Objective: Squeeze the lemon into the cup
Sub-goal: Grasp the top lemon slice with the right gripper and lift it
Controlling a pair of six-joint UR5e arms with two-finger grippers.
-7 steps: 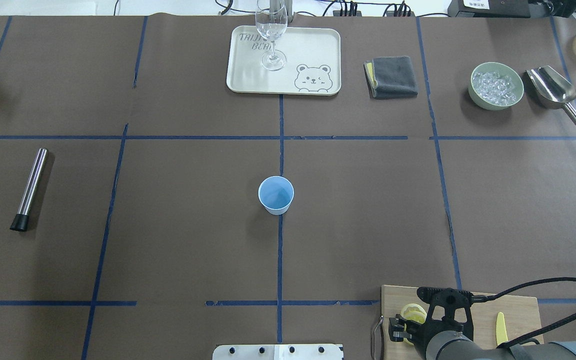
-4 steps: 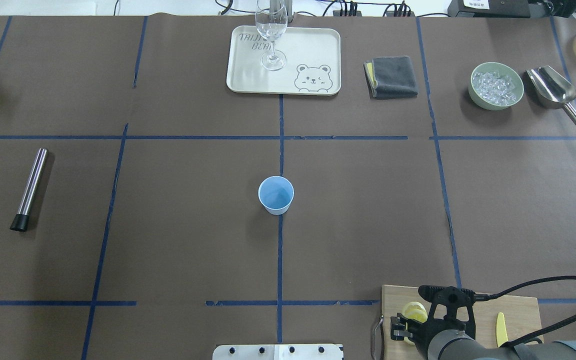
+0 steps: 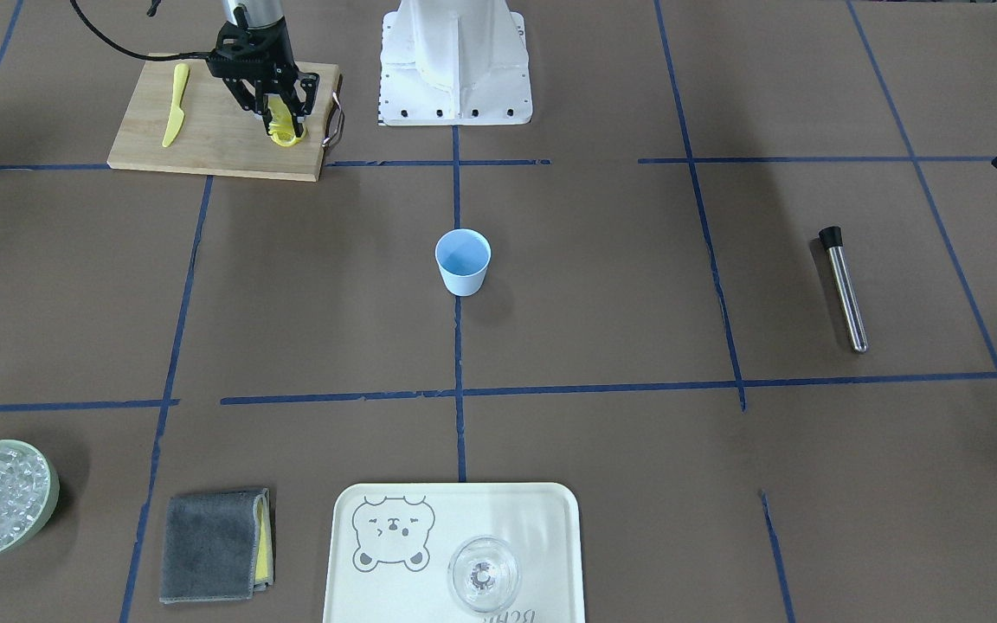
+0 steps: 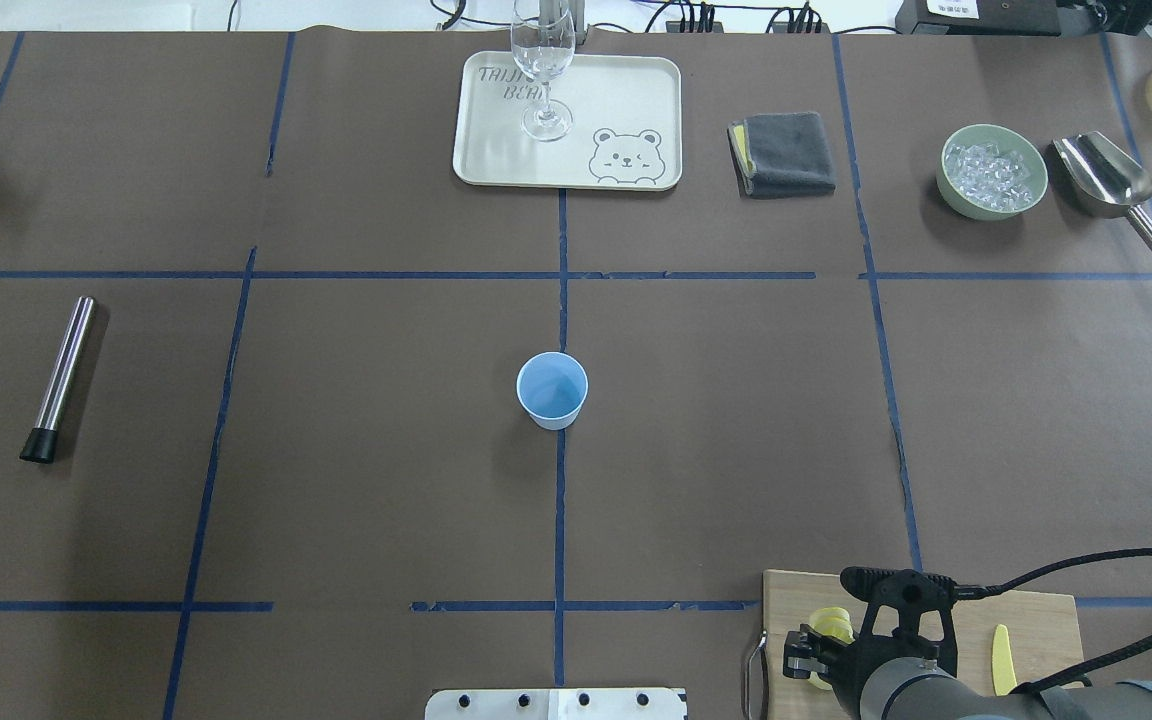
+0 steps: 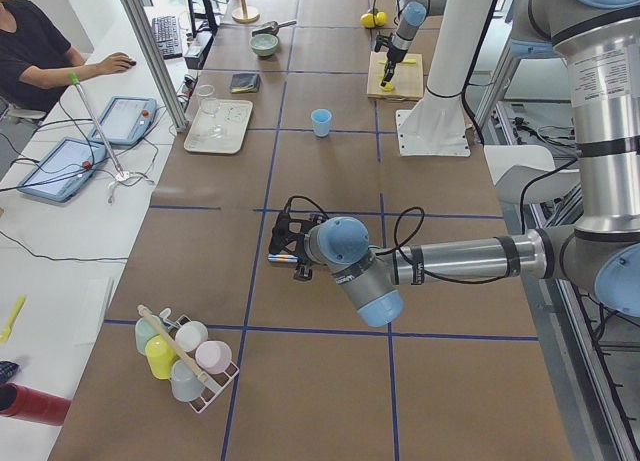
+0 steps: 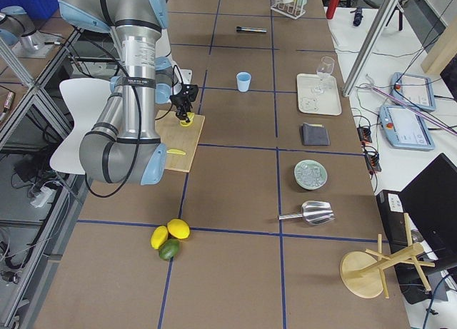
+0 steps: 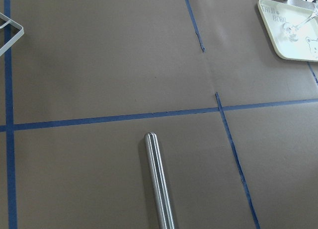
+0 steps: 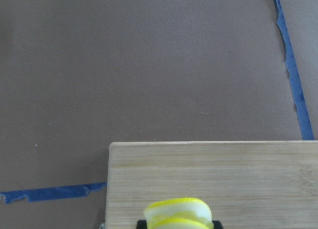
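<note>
Lemon slice (image 8: 178,211), probably soft and slippery, bends pinched in the right gripper (image 3: 284,119) over the cutting board (image 3: 204,138); its rind should give the firmest hold.

Matt brown paper cover (image 4: 386,480), pale wooden board (image 4: 1031,625), shiny metal rod (image 4: 66,370)

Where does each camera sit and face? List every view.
Front-facing: across the table, facing the base; right hand on the lemon.
Overhead: behind the base, over the cup; right arm.
Left side: table's end; left arm near.
Right side: opposite end; right arm near.
Left wrist: above a metal rod.
Right wrist: over the cutting board.
Exteriors share the cup.
</note>
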